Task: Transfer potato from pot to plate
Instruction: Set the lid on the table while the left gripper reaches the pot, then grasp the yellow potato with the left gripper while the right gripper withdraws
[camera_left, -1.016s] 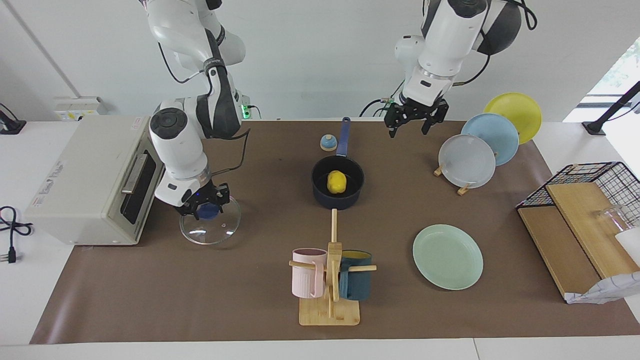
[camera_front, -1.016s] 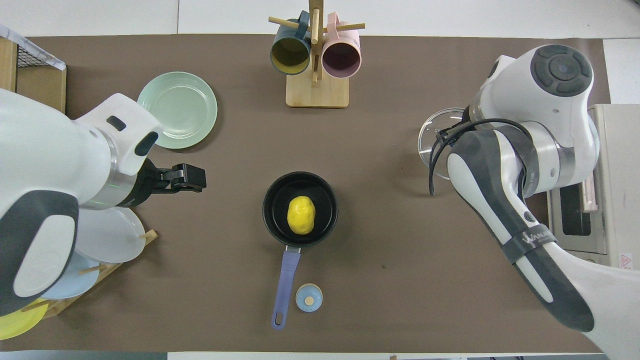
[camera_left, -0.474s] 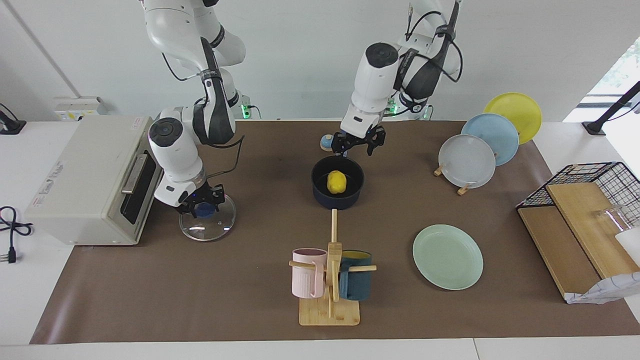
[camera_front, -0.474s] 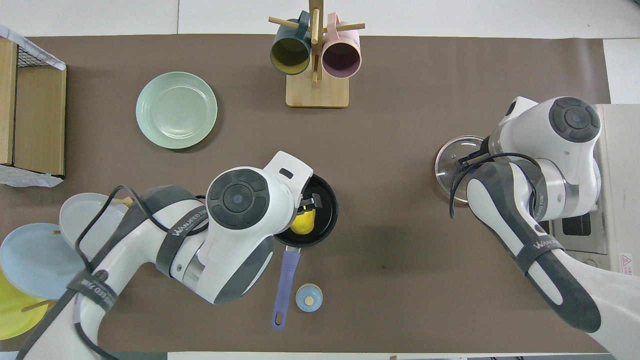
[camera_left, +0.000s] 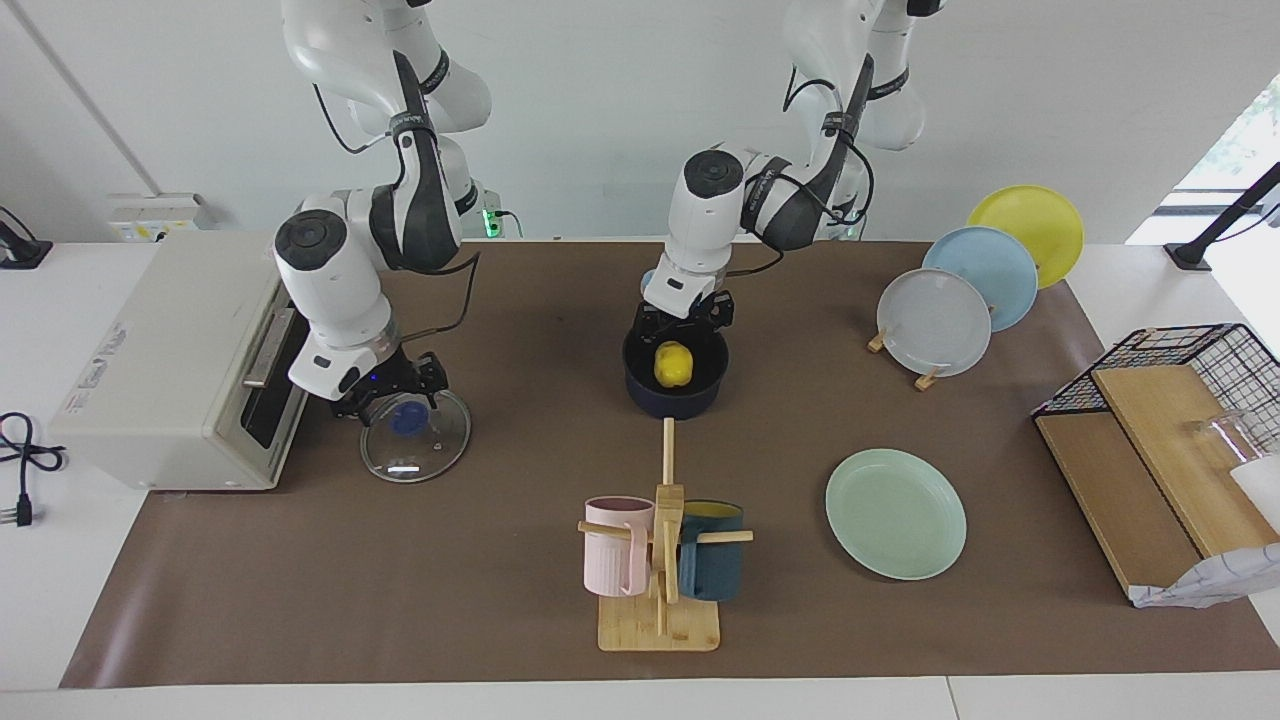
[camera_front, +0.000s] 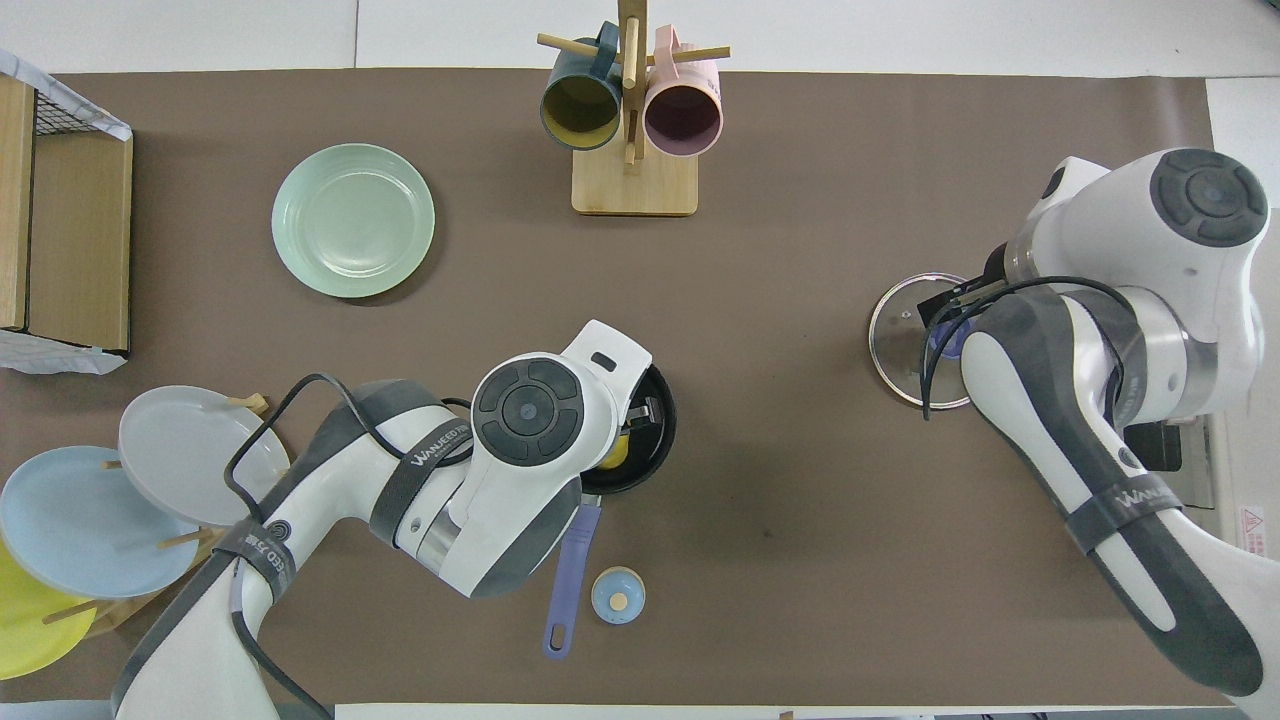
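Observation:
The yellow potato (camera_left: 673, 363) lies in the dark blue pot (camera_left: 676, 392) at mid-table. My left gripper (camera_left: 683, 325) is open and hangs just over the pot's rim on the robots' side, above the potato. In the overhead view my left hand covers most of the pot (camera_front: 662, 425); only a sliver of the potato (camera_front: 614, 455) and the blue handle (camera_front: 568, 575) show. The mint-green plate (camera_left: 895, 512) (camera_front: 353, 220) lies farther from the robots, toward the left arm's end. My right gripper (camera_left: 390, 392) is open just above the glass lid (camera_left: 415, 440) and its blue knob (camera_left: 405, 421).
A toaster oven (camera_left: 170, 350) stands beside the lid at the right arm's end. A mug rack (camera_left: 660, 560) with two mugs is farther from the robots than the pot. A rack of plates (camera_left: 935, 322) and a wire basket (camera_left: 1190, 370) are at the left arm's end. A small blue knob (camera_front: 617, 595) lies beside the pot handle.
My left arm swung from near the plate rack to the pot and came down over it. My right gripper let go of the lid's knob and stayed just above the lid.

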